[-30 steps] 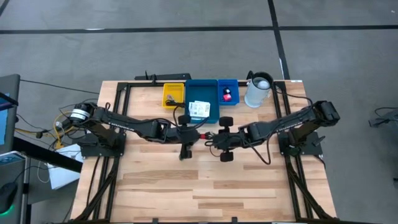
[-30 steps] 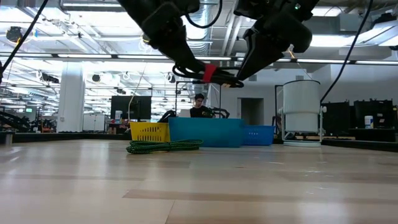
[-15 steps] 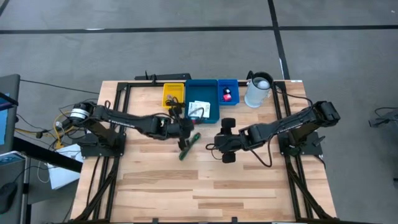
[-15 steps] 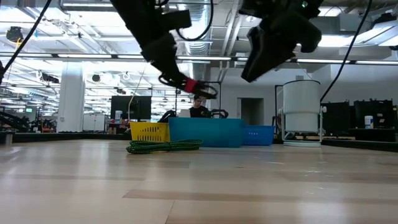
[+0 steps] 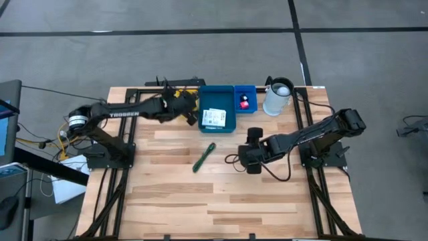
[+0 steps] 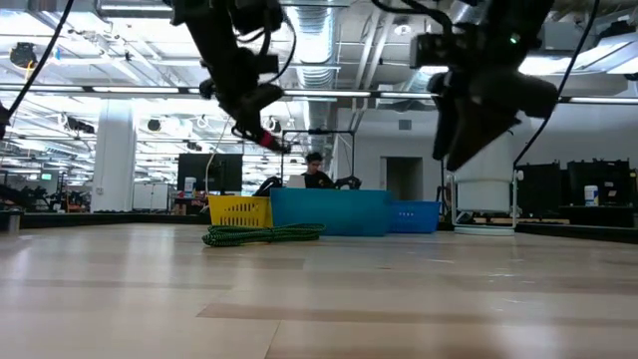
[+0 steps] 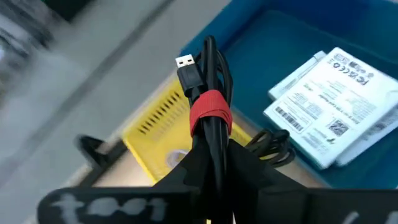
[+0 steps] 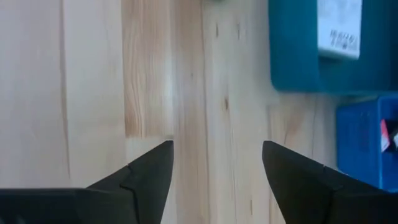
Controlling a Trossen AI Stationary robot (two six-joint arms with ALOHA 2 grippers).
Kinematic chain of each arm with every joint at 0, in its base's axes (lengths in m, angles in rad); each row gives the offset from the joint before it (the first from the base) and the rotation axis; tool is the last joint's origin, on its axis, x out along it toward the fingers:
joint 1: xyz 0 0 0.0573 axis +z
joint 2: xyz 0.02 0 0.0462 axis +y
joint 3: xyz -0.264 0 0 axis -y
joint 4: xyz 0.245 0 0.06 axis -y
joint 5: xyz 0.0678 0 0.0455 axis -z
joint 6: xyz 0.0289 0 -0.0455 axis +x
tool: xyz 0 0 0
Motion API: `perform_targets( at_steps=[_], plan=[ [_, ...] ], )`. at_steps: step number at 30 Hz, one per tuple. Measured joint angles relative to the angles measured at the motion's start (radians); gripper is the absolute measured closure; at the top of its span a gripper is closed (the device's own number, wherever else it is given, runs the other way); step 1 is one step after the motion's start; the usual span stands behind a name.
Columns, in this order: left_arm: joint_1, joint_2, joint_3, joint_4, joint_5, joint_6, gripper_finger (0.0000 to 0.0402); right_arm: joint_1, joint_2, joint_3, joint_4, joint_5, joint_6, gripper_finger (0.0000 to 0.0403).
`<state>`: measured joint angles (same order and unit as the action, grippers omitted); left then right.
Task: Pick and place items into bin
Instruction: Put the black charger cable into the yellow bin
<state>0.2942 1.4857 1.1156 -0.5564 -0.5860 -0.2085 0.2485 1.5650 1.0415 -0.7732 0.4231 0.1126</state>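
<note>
Left end effector carrying the cable to the bins

The left end effector (image 7: 214,168) is pinching the black coiled cable with a red band (image 7: 210,106) just above the small yellow slotted plastic bin (image 5: 185,102), beside the large teal plastic bin (image 5: 218,126) already holding white printed packets (image 5: 214,118). The green bundled cord is lying on the wooden tabletop (image 5: 174,201) in front of the teal bin, still unplaced. The right end effector (image 8: 214,165) is hovering spread and empty near the green cord, with open tabletop all around.

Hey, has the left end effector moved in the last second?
Yes. The left end effector, shut on the black-and-red cable, swung from mid-table to above the yellow bin.
</note>
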Motion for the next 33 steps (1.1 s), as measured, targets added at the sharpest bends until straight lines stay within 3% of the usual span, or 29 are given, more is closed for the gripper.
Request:
perform_targets(
  at_steps=[4,16,33],
  plan=[
    [0.099,0.008,0.000,-0.004,0.138,-0.049,0.0381,0.000,0.000,-0.045,0.002,-0.001,0.021,0.0167],
    [0.174,0.064,-0.001,-0.010,0.231,-0.097,0.0367,0.023,0.000,-0.119,-0.008,-0.005,0.098,0.0168],
    [0.173,0.106,-0.001,0.001,0.163,-0.063,0.0365,0.079,0.000,-0.117,0.043,-0.003,0.100,0.0168]
  ],
)
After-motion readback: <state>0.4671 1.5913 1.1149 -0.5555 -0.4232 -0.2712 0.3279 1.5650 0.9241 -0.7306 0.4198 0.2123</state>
